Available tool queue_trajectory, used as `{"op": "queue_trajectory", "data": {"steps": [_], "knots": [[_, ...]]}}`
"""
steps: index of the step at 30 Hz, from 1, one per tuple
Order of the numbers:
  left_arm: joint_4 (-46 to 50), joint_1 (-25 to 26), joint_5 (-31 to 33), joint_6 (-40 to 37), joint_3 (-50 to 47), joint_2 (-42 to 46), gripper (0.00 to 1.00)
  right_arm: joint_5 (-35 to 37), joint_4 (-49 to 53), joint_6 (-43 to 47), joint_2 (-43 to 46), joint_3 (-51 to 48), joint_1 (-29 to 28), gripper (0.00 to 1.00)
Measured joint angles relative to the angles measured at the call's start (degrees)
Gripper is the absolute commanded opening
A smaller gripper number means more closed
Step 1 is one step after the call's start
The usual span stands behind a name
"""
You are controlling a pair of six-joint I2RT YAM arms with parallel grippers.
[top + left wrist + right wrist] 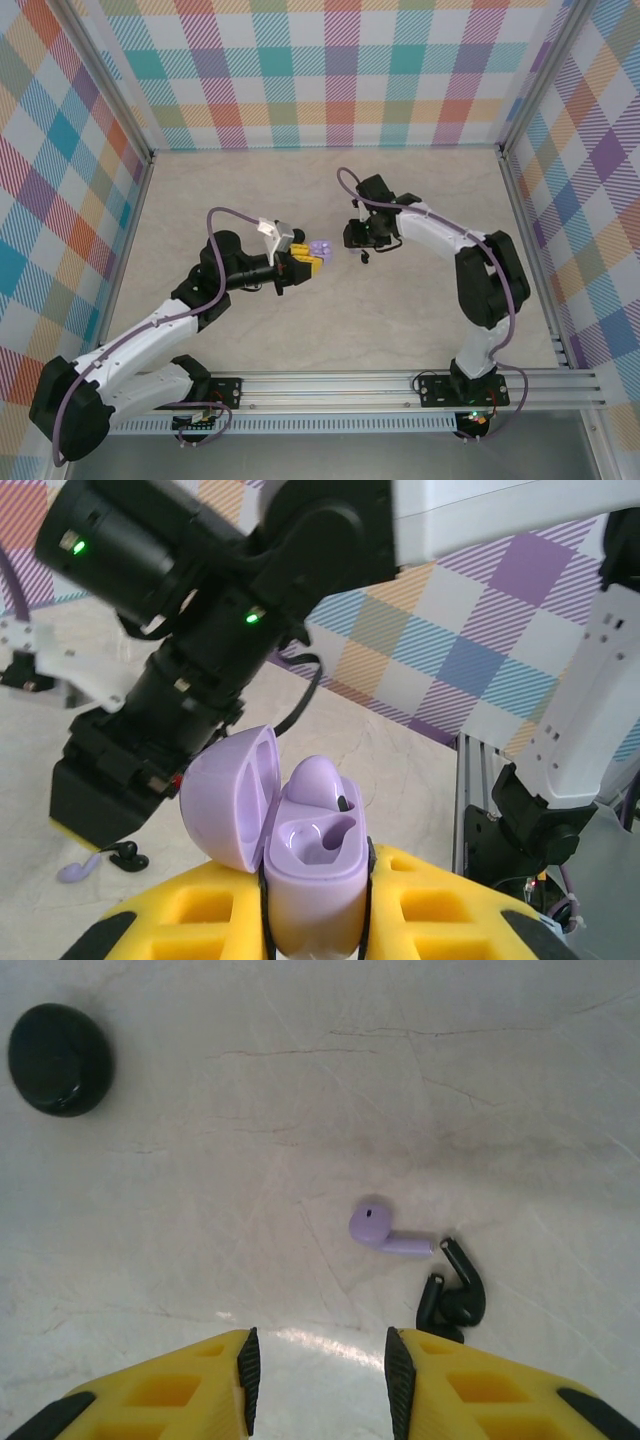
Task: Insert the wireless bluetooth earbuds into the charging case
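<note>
Lavender charging case (310,880), lid up, one bud (318,780) inside, pinched in our L gripper (303,262). R gripper (318,1370) spread, empty, above loose lavender bud (378,1228) beside black bud (455,1300).

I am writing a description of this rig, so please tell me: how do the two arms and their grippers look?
The left arm and the right arm both have white link shells with black joints and bases. A lilac cable runs along each. The fingers are yellow and blocky, with pocketed faces and black pads. Small green lights glow on a black housing.
</note>
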State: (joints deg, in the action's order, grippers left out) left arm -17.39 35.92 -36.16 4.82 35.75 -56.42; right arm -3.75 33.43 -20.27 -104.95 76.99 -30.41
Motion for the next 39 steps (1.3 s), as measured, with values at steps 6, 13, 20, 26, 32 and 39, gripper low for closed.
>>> {"op": "queue_trajectory", "data": {"steps": [6, 13, 20, 26, 32, 39], "knots": [[0.90, 0.00, 0.17, -0.17, -0.11, 1.01, 0.22, 0.26, 2.73, 0.04, -5.33, 3.85, 0.00, 0.40], [1.22, 0.00, 0.22, -0.17, -0.76, 1.01, 0.22, -0.24, 4.92, 0.26, -9.42, 6.97, 0.00, 0.40], [1.22, 0.00, 0.22, -0.17, -0.81, 1.01, 0.22, -0.39, 5.75, 0.24, -11.56, 7.98, 0.00, 0.41], [1.20, 0.00, 0.28, -0.17, -0.83, 1.01, 0.22, -0.85, 6.21, 0.24, -12.74, 8.98, 0.00, 0.41], [1.20, 0.00, 0.76, -0.17, -1.36, 1.01, 0.22, -2.32, 6.29, 0.20, -13.53, 10.03, 0.00, 0.41], [1.20, 0.00, 0.87, -0.17, -1.55, 1.01, 0.22, -3.91, 6.34, -0.15, -15.02, 11.04, -0.22, 0.40]]}}
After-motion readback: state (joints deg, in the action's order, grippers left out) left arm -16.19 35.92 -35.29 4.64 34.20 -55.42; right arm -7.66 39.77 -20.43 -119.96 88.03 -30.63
